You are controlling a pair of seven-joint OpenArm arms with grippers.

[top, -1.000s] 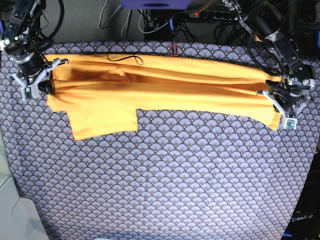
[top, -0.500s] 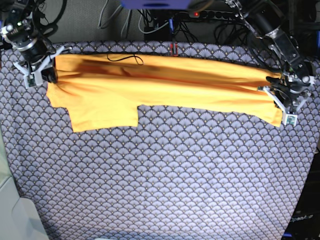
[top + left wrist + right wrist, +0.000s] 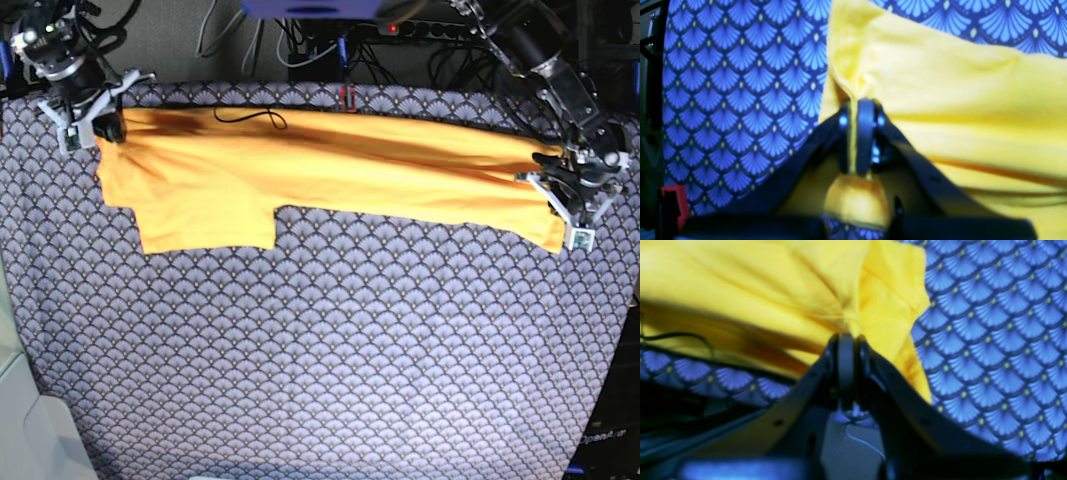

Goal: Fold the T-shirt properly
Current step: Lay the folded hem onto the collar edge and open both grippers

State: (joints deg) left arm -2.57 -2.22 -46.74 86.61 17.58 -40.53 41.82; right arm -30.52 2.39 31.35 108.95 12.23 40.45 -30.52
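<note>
The blue-grey scallop-patterned cloth (image 3: 320, 360) covers the whole table, with much open room toward the near edge. The plain orange-yellow cotton T-shirt (image 3: 330, 170) lies as a long band along the far edge, stretched between both arms. The left gripper (image 3: 560, 195) pinches one end and the right gripper (image 3: 92, 125) the other, each pressed together on fabric, sleeve nearer the right
</note>
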